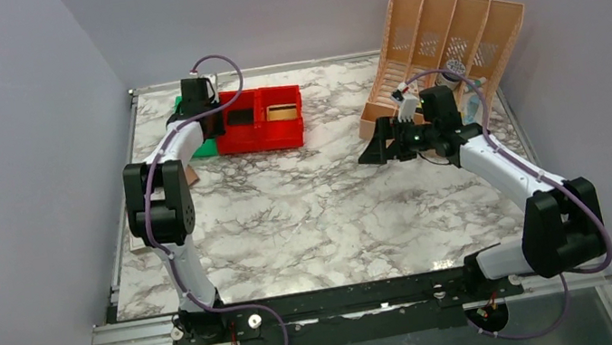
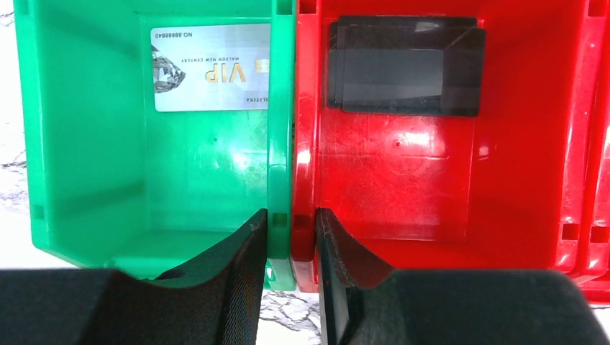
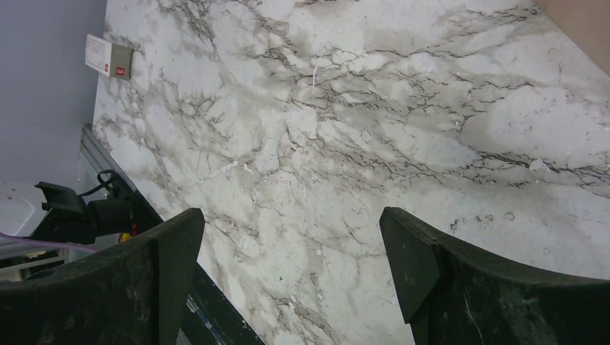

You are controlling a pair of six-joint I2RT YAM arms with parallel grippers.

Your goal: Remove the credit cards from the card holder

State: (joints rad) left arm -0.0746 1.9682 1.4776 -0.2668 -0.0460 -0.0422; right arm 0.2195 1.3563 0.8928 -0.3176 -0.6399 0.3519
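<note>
1. The worktop point(image 1: 309, 218) is white marble pattern with grey veins. Over its bare middle, the right jaws stand wide apart with nothing between them.
2. A peach file organizer point(image 1: 446, 32), perforated and slotted, leans at the far right corner, just behind the right arm point(image 1: 503, 166).
3. The left arm point(image 1: 161, 194) reaches to the far left corner. From above, its wrist hides much of the green bin point(image 2: 86, 144).
4. That bin and a red bin point(image 2: 525, 180) are glossy moulded plastic, side by side with walls touching. A second red bin point(image 1: 285, 132) on the right holds something tan, too small to tell.
5. The left jaws are a narrow gap apart over the seam where the two walls meet, one finger on the green side and one on the red. I cannot tell whether they touch the walls.
6. The credit cards point(image 2: 406, 72) are dark grey and shiny, at least three stacked slightly askew, flat at the far end of the red bin. A silver card point(image 2: 208, 68) marked VIP lies flat at the far end of the green bin, against the shared wall.
7. A small box sits at the worktop's edge by the wall, a white face beside a grey-green one. I cannot tell whether it is the card holder.
</note>
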